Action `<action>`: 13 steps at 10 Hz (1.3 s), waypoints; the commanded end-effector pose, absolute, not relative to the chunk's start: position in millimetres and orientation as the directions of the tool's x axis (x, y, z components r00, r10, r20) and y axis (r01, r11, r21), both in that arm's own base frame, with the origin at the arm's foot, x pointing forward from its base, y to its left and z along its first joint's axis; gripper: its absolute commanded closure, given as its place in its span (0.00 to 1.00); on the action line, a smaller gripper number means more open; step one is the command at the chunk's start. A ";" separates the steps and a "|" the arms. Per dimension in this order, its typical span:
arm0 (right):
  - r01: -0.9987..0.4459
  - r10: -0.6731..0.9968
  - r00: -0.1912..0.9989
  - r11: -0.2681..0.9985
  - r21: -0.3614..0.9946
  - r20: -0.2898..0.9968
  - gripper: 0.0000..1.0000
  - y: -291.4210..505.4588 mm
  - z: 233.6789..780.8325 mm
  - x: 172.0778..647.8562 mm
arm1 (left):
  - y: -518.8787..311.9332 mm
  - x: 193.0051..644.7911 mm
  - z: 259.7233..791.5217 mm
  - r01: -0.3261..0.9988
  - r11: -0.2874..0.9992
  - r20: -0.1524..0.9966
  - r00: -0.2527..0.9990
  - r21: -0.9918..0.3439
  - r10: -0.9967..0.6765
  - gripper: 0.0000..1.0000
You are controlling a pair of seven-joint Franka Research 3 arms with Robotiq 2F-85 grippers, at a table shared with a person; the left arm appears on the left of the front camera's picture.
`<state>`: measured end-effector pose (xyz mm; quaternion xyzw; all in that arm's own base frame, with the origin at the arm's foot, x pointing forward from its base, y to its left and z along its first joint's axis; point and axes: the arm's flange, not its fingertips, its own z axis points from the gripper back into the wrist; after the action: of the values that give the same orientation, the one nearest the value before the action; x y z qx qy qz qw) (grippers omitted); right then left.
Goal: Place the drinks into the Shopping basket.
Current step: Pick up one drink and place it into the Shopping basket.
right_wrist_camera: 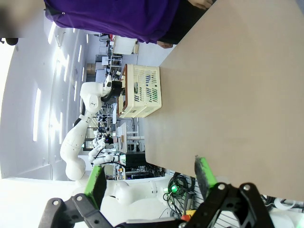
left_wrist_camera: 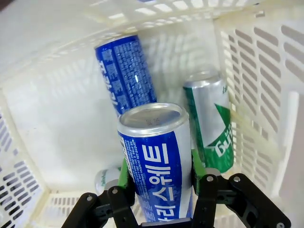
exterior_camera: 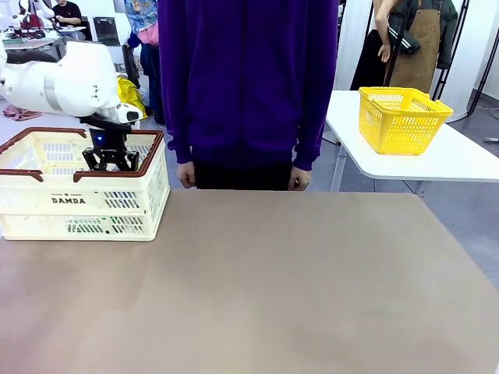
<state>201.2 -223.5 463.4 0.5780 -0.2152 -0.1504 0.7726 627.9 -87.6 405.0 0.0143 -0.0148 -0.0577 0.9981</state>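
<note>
My left gripper (left_wrist_camera: 160, 169) is shut on a slim blue can (left_wrist_camera: 159, 156) with white lettering, held upright low inside the cream Shopping basket (left_wrist_camera: 57, 123). A second blue can (left_wrist_camera: 124, 73) lies tilted against the far wall. A green can (left_wrist_camera: 211, 121) leans at the right wall, and the silver end of another can (left_wrist_camera: 106, 178) peeks out below the held one. From the front, the left gripper (exterior_camera: 111, 160) reaches down into the Shopping basket (exterior_camera: 78, 204) at the table's left. My right gripper (right_wrist_camera: 151, 179) is open with nothing between its fingers.
A person in a purple top (exterior_camera: 245, 86) stands at the far edge with both hands down. A yellow mesh basket (exterior_camera: 401, 118) sits on a white side table (exterior_camera: 460, 160) at the back right. The brown tabletop (exterior_camera: 273, 288) stretches right of the basket.
</note>
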 end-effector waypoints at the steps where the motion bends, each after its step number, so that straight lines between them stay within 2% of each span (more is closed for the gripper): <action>1: -0.054 -0.481 0.857 0.278 0.959 0.187 0.00 -223.7 463.9 203.4 | -95.1 631.0 401.1 0.078 0.996 0.044 0.996 0.031 -0.080 1.00; 3: -0.054 -0.481 0.857 0.278 0.959 0.187 0.00 -223.7 463.9 203.4 | -101.2 632.0 392.7 0.075 0.997 0.020 0.997 0.034 -0.076 1.00; 10: -0.054 -0.481 0.857 0.278 0.959 0.187 0.00 -223.7 463.9 203.4 | -102.6 633.5 391.2 0.057 0.998 0.055 0.997 0.020 -0.058 1.00; 11: -0.054 -0.481 0.857 0.278 0.959 0.187 0.00 -223.7 463.9 203.4 | -102.1 632.2 391.9 0.057 0.998 0.063 0.996 0.014 -0.058 0.81; 12: -0.054 -0.481 0.857 0.278 0.959 0.187 0.00 -223.7 463.9 203.4 | -101.6 631.2 392.7 0.056 0.998 0.066 0.996 0.005 -0.057 0.33; 13: -0.054 -0.481 0.857 0.278 0.959 0.187 0.00 -223.7 463.9 203.4 | -101.0 630.4 393.0 0.055 0.999 0.063 0.997 0.003 -0.055 0.00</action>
<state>201.2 -223.5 463.4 0.5780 -0.2152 -0.1504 0.7727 634.4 -104.0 390.4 0.0085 -0.0246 -0.0383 0.9989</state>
